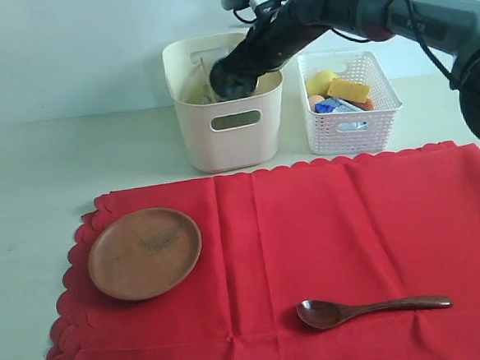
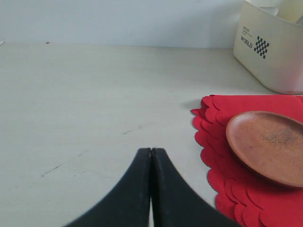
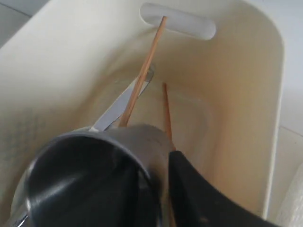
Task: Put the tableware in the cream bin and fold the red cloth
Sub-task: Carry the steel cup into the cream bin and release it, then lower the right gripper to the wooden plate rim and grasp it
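My right gripper (image 1: 234,77) is over the cream bin (image 1: 231,139), opening around the wall of the shiny steel cup (image 3: 94,170), one finger inside it and one outside. Below the cup, inside the cream bin (image 3: 236,94), lie the wooden chopsticks (image 3: 144,66) and the metal knife (image 3: 118,106). The brown round plate (image 1: 144,252) rests on the left part of the red cloth (image 1: 311,249), which lies spread flat. A dark wooden spoon (image 1: 368,308) lies near the cloth's front edge. My left gripper (image 2: 151,150) is shut and empty over bare table, left of the plate (image 2: 267,144). The bowl is not visible.
A white lattice basket (image 1: 350,106) holding food items stands right of the cream bin. A pale wall runs behind both. The table (image 1: 34,178) is pale, with open room left of the cloth.
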Motion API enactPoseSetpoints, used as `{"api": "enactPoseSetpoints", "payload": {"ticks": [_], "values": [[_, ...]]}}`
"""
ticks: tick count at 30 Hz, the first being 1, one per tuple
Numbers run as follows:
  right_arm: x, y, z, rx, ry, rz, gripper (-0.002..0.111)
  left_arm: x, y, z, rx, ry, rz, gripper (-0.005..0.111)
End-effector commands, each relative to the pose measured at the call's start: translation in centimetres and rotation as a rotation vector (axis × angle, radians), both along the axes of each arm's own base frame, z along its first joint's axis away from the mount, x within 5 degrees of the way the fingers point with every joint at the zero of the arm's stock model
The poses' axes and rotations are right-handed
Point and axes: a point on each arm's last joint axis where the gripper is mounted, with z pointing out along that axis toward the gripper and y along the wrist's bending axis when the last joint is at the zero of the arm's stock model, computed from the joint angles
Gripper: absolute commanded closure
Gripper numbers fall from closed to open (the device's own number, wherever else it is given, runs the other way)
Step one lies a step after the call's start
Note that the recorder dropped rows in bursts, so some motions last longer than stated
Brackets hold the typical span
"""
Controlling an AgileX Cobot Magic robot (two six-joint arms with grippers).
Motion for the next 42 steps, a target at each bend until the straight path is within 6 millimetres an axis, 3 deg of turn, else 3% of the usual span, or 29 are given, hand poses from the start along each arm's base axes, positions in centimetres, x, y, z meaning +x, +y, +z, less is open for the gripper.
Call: {"api": "enactPoseSetpoints", "payload": {"ticks": [1,4,7,16,24,28,37,42], "values": [[0.2,-0.1,1.2,0.007,-0.041,0.002,0.056,0.0,0.0,0.3,-0.005,-0.024,-0.006,0.107],[-0.3,-0.2,2.6,0.004,-0.035,0.013,0.041,0.0,0.0,0.3,-0.005,-0.024,-0.006,0.107],[-1.1,-0.4,4.4,0.001,-0.02,0.029,0.036,0.0,0.0,0.3,-0.005,-0.024,-0.006,0.107],[-5.1,-1.3,9.8,-0.067,0.116,0.136,0.036,0.0,0.0,0.3,-0.005,-0.024,-0.006,0.107],[-8.4,-1.2,12.1,-0.014,0.287,0.236,0.052,0.0,0.0,0.3,-0.005,-0.024,-0.006,0.107],[-9.7,-0.2,11.2,0.084,0.368,0.297,0.055,0.0,0.0,0.3,-0.005,-0.024,-0.006,0.107],[-13.6,2.9,4.9,0.124,0.603,0.445,0.055,0.0,0.0,0.3,-0.005,-0.024,-0.006,0.107],[-14.8,4.7,2.1,0.107,0.598,0.423,0.055,0.0,0.0,0.3,-0.005,-0.024,-0.006,0.107]]}}
